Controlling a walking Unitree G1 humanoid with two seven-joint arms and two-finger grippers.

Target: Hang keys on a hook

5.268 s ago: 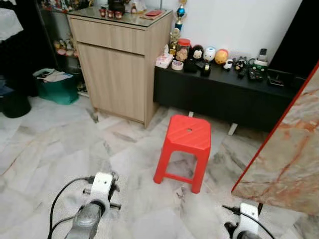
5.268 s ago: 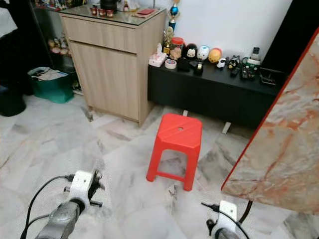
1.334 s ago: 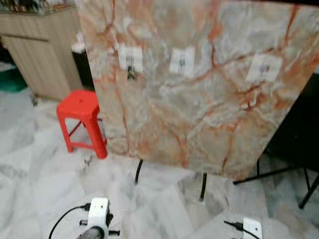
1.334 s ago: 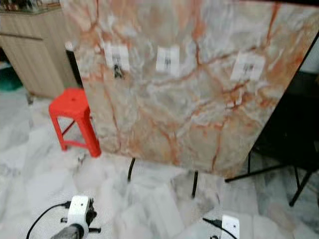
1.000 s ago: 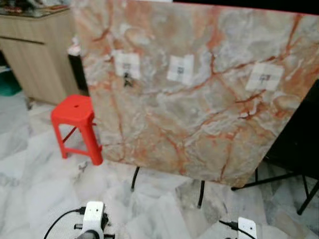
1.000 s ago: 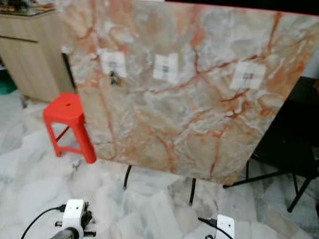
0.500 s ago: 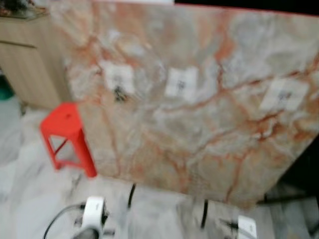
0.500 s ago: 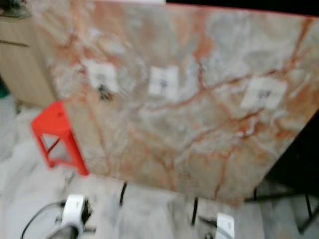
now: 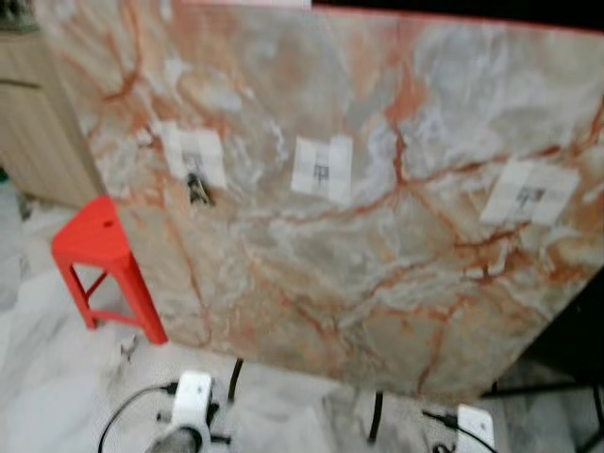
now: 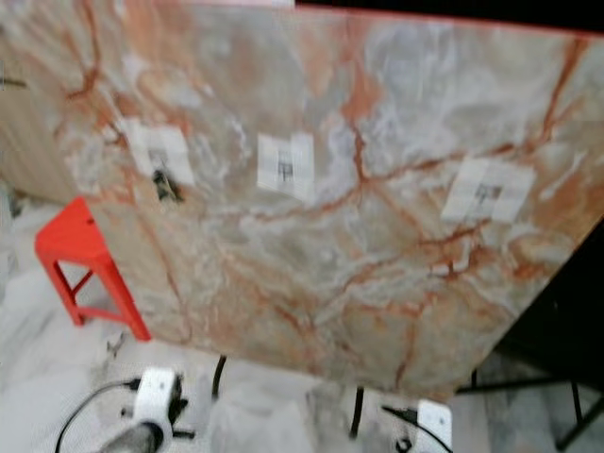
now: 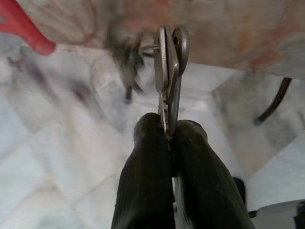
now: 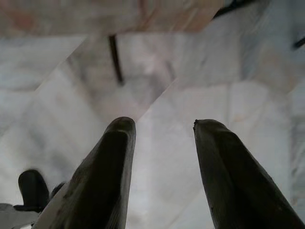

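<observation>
Marble-patterned board [image 9: 377,245] stands tilted on thin black legs over pale marble floor [image 9: 57,377], red stool [image 9: 99,255] at its left edge, wooden cabinet [image 9: 38,142] behind that. I count three white adhesive hook pads on the board: left hook [image 9: 193,160], middle hook [image 9: 323,170], right hook [image 9: 528,193]. Left one already carries something small and dark, too blurred to name.

My left end effector [image 11: 167,136] is clenched on the keys [image 11: 170,62]; in the left wrist view the flat metal pieces stick straight out past the fingertips, long axis in line with the fingers, ring end farthest out and aimed at the board's lower edge. Left arm [image 9: 189,415] sits low in the head views, below the board and under the left hook.

Right end effector [image 12: 162,126] is released, fingers spread, nothing between them, pointing at floor near a board leg.

My read: hooks lie up and forward from the keys, so the left arm must rise a good way. Middle hook looks like the nearest free one. Ring hole needs to face the hook's prong; I can't tell the prong's direction from here.
</observation>
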